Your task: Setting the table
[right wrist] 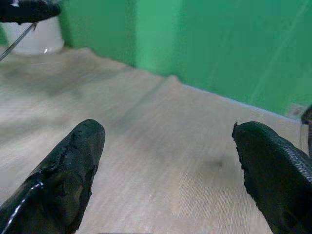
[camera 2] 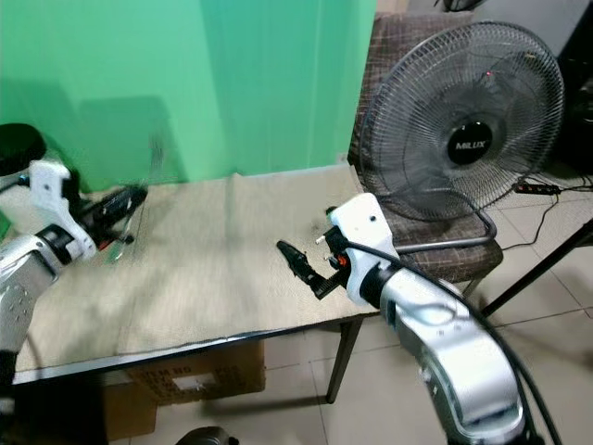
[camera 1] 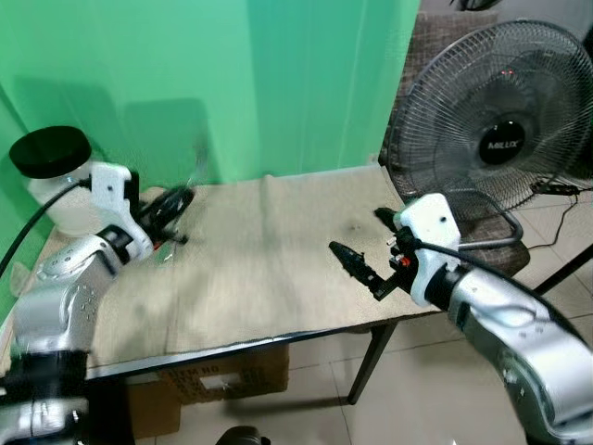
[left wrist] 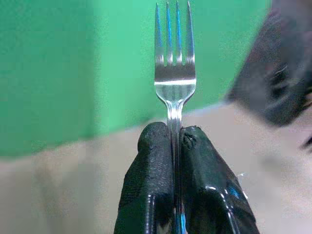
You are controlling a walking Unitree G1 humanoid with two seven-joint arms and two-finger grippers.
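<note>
Fork in my left claw

I'm pinching the fork (left wrist: 174,73) in my left claw (camera 1: 171,209), prongs pointing upward, at the frame's left over the table (camera 1: 269,269); my right claw (camera 1: 366,250), spread empty, is hovering right of centre.

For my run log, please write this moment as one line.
task: setting table | left tool: shut on fork, above table left end | right tool: open, empty, over right part | fork: not placed

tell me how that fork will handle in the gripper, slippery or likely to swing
The fork looks like polished metal, so probably stiff and somewhat slippery. The left gripper pinches only its narrow neck, tines up, so it may pivot if bumped. It seems thin and likely light.
</note>
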